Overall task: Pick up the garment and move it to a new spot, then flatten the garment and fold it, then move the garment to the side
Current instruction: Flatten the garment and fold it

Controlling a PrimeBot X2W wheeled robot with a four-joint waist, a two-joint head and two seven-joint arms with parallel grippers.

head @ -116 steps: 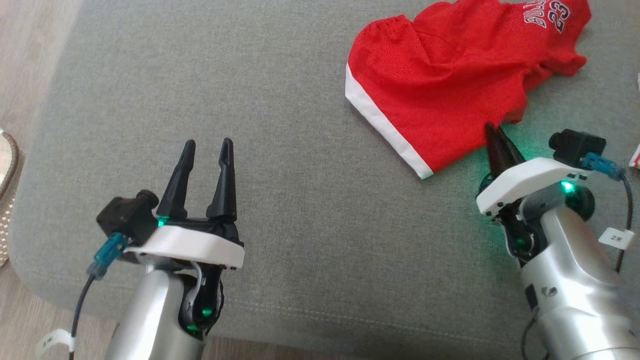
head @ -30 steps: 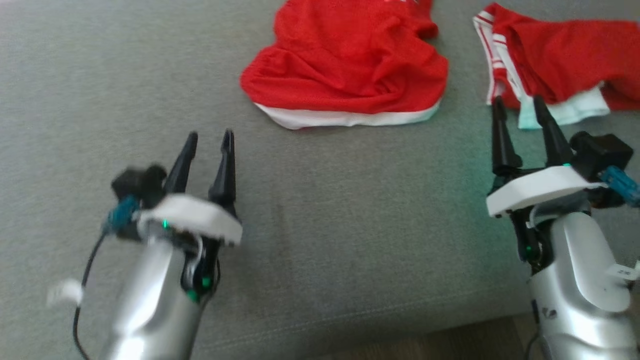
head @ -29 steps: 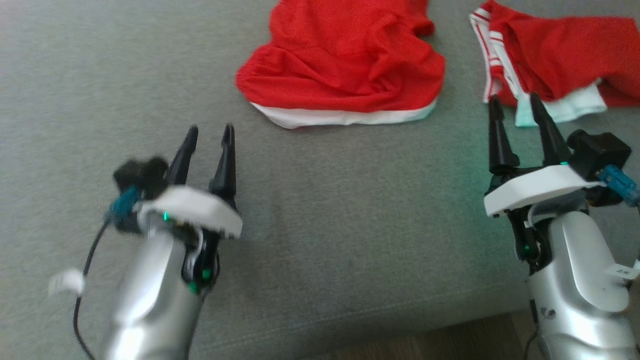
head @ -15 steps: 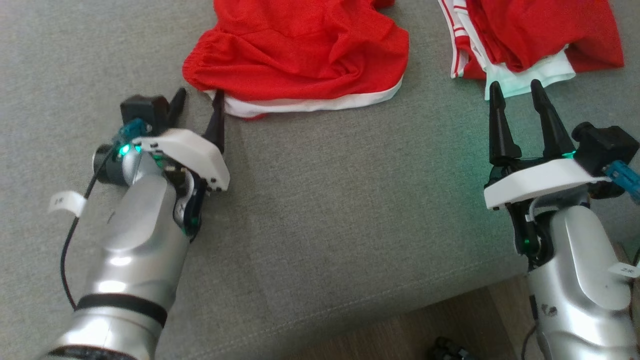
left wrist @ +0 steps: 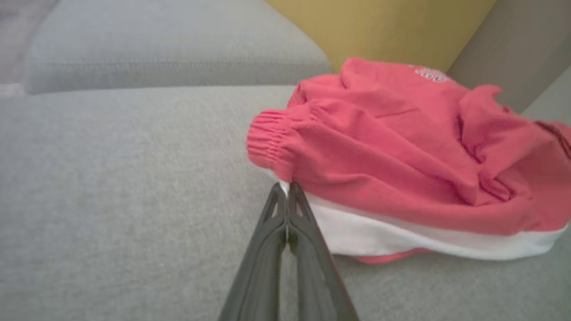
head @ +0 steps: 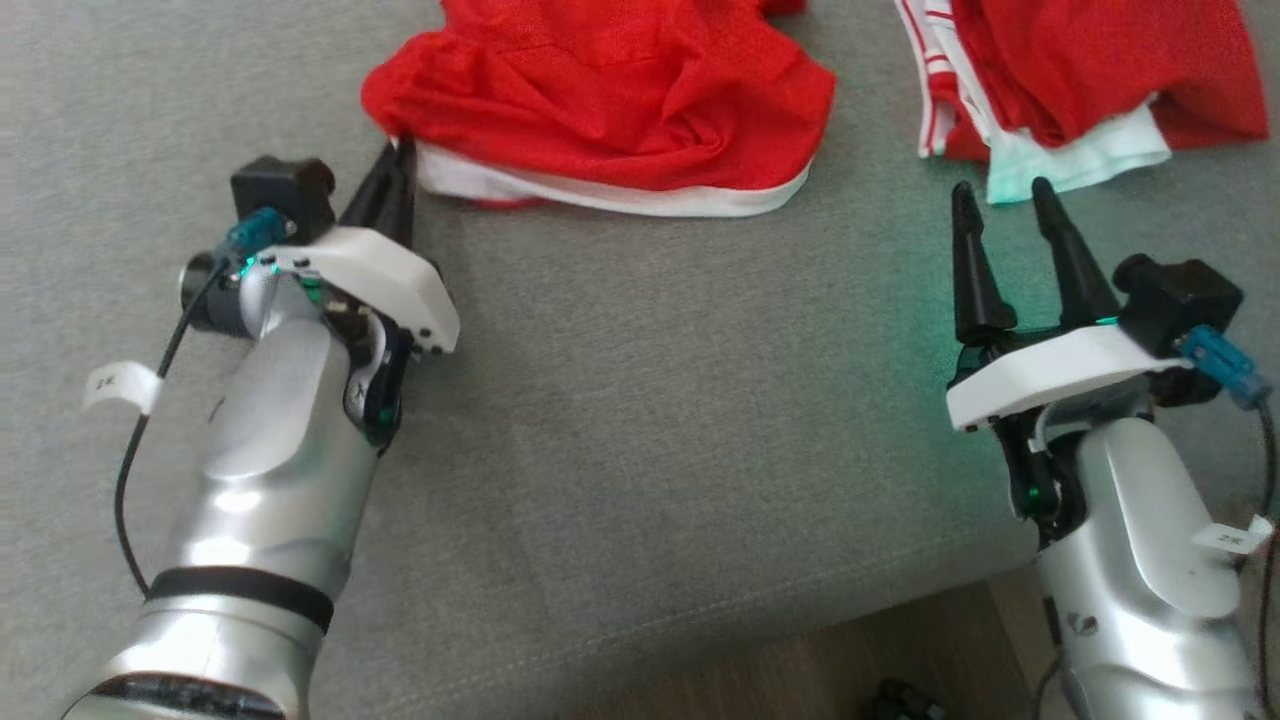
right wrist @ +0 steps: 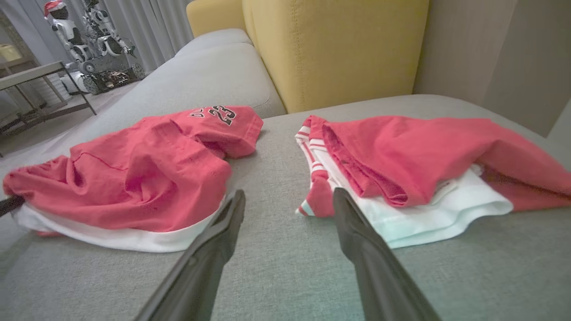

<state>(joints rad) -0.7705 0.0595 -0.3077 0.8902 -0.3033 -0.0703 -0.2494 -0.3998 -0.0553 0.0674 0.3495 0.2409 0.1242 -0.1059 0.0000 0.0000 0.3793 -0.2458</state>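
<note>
Left gripper [head: 398, 165] pinched shut on red shorts [head: 610, 90] at white hem corner: edge grip lets you lift cleanly. Right gripper [head: 995, 195] spread wide, empty, near folded pile [head: 1080, 80], ready to assist.

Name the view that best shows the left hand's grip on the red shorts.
The left wrist view: close up, the left hand is shut on the white hem corner of the red shorts. The head view shows it from above, smaller. The right wrist view shows a dark fingertip at the shorts' far corner.
</note>
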